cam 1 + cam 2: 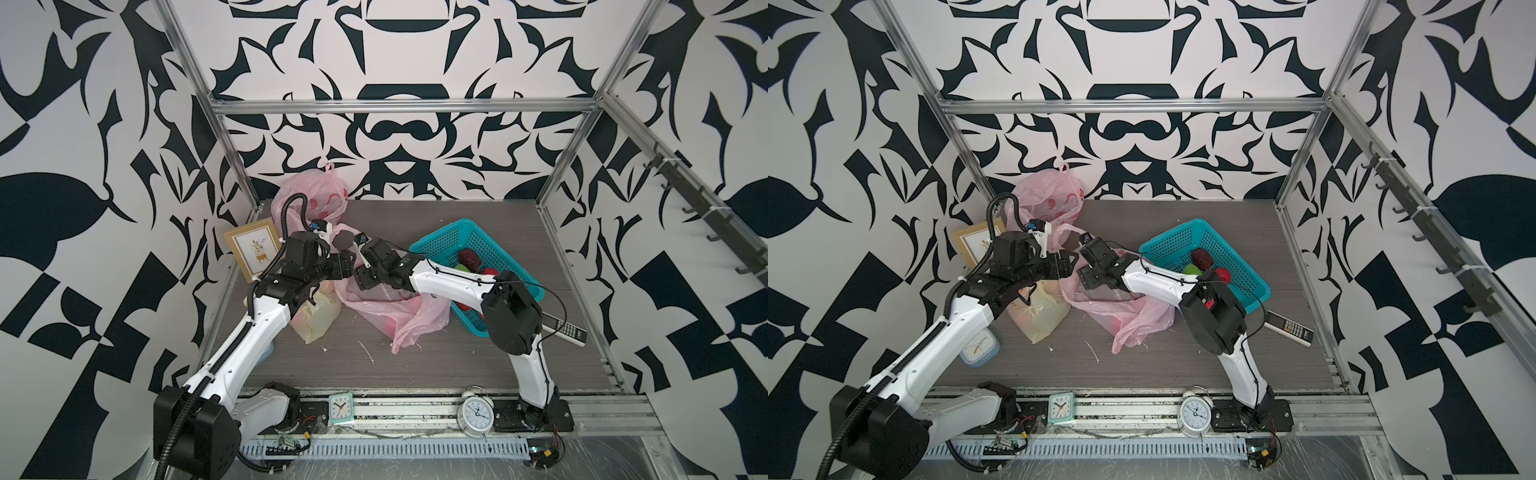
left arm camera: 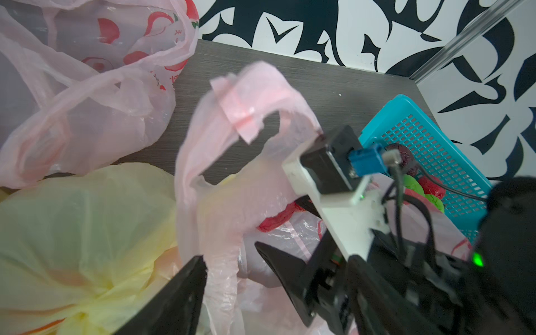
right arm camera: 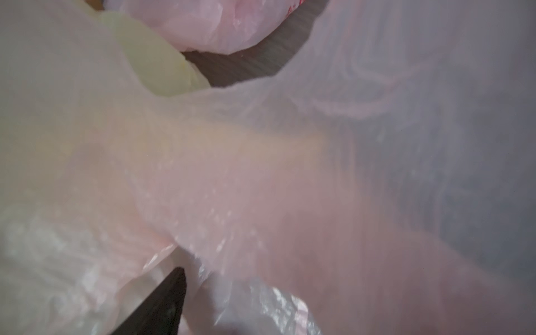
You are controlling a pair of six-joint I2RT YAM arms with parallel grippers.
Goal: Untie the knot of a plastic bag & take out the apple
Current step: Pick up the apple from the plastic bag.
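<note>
The pink plastic bag (image 1: pixel 399 316) lies crumpled mid-table, and its handle loop (image 2: pixel 246 95) stands up loose. I cannot make out a knot. A red lump, probably the apple (image 2: pixel 275 220), shows through the film. Both grippers meet nose to nose over the bag's left end. My left gripper (image 2: pixel 232 255) is open, with a strip of the pink bag hanging between its fingers. My right gripper (image 3: pixel 266 275) is pushed into the film. One black finger (image 3: pixel 165 301) shows far off to the side, so the jaws stand apart. Plastic covers the other finger.
A yellow bag (image 1: pixel 316 316) sits under the left arm, and a second, printed pink bag (image 1: pixel 309 199) at the back left. A teal basket (image 1: pixel 469 249) of toy fruit is under the right arm. There is also a picture frame (image 1: pixel 252 247), a remote (image 1: pixel 567 330) and clocks (image 1: pixel 340 408).
</note>
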